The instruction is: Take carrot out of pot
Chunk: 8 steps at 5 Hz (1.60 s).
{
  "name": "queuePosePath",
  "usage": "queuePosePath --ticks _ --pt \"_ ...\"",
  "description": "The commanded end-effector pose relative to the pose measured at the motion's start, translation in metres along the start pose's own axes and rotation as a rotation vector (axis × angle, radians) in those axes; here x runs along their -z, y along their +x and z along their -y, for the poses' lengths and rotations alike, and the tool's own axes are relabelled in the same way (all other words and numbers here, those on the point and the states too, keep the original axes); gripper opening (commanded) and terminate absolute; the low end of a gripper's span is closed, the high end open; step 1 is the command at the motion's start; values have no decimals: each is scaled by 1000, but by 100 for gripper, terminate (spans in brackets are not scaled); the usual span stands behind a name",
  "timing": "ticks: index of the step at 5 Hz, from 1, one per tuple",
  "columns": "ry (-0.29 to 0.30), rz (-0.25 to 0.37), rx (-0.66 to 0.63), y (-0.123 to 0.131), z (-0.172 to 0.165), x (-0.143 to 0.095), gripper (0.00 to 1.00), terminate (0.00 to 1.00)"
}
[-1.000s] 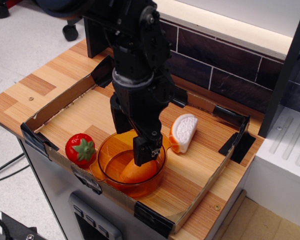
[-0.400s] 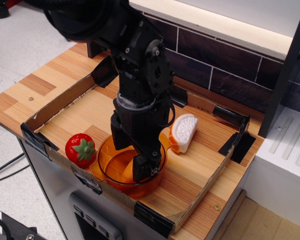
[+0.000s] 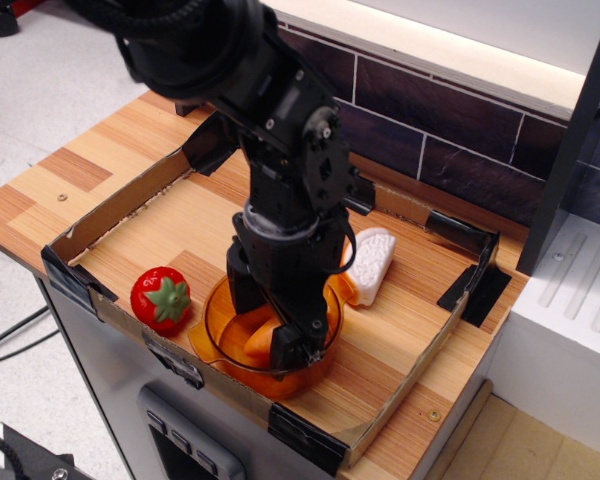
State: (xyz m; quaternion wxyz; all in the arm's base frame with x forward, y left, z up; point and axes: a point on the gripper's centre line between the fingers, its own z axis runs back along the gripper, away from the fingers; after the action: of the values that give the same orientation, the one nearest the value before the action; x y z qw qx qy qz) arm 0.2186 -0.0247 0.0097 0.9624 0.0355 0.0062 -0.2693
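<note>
The carrot lies inside the pot, its orange body showing between the two black fingers of the gripper. One finger stands at the carrot's left, the other comes down on its right and front. They sit close on either side of it, but from here I cannot tell whether they are actually pinching it or only straddling it.

The pot sits near the front edge of the wooden tray, and it stands flat, its near rim close to the cardboard lip. The black arm reaches down into it from above and hides much of the pot's far side.

Just left of the pot, close to its rim, stands a red strawberry with green leaves. To the right and behind, partly covered by the arm, a white half-round slice with an orange edge leans on the boards beside the pot's handle.

The tray has low cardboard walls taped with black at the corners. Behind it runs a wall of dark tiles.
</note>
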Motion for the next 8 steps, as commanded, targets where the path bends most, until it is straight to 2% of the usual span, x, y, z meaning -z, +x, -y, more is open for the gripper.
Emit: queuePosePath --ticks 1,2,3,4,5,7,8 --pt "14 13 2 3 -9 -4 0 0" --pt "26 44 -26 -1 -15 -20 0 0" --pt "31 103 -54 0 -23 -48 0 0" --pt "33 172 -110 12 -28 -78 0 0" --pt "41 183 -141 34 -27 -84 0 0" --pt "46 126 -188 88 -13 -64 0 0" --pt "63 99 -188 102 -6 -52 0 0"
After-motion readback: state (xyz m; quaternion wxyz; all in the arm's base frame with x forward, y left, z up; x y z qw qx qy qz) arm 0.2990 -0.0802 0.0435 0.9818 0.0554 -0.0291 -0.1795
